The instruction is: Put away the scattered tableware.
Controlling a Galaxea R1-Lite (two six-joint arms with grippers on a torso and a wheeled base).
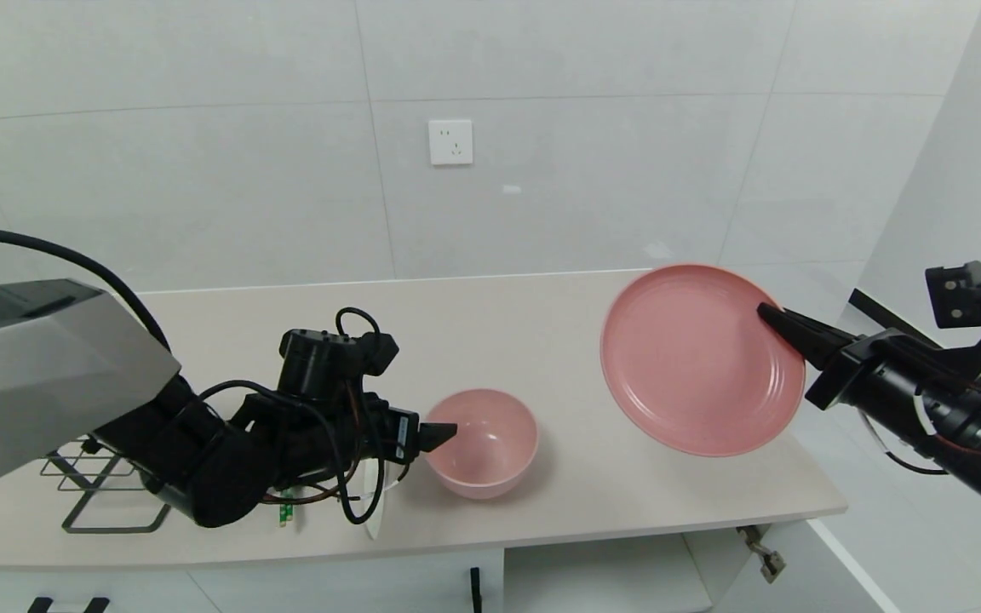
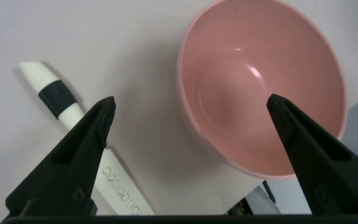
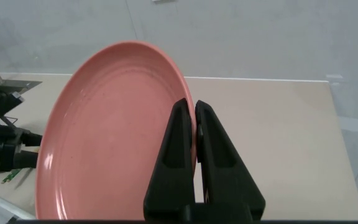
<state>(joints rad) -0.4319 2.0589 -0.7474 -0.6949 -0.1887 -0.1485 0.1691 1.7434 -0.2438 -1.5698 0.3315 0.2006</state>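
Note:
A pink plate (image 1: 695, 362) hangs tilted above the right end of the counter, and my right gripper (image 1: 770, 313) is shut on its rim; the right wrist view has the plate (image 3: 110, 130) pinched between the closed fingers (image 3: 180, 134). A pink bowl (image 1: 484, 441) stands upright on the counter near the front edge. My left gripper (image 1: 439, 432) is open beside the bowl's left rim. In the left wrist view the bowl (image 2: 263, 87) lies between the spread fingers (image 2: 92, 134), and a white utensil handle with a black band (image 2: 58, 99) rests on the counter.
A black wire rack (image 1: 103, 485) stands at the counter's front left, partly behind my left arm. A white utensil (image 1: 374, 507) lies near the front edge under that arm. A wall socket (image 1: 450, 141) is on the tiled wall. The counter (image 1: 542, 323) ends just right of the plate.

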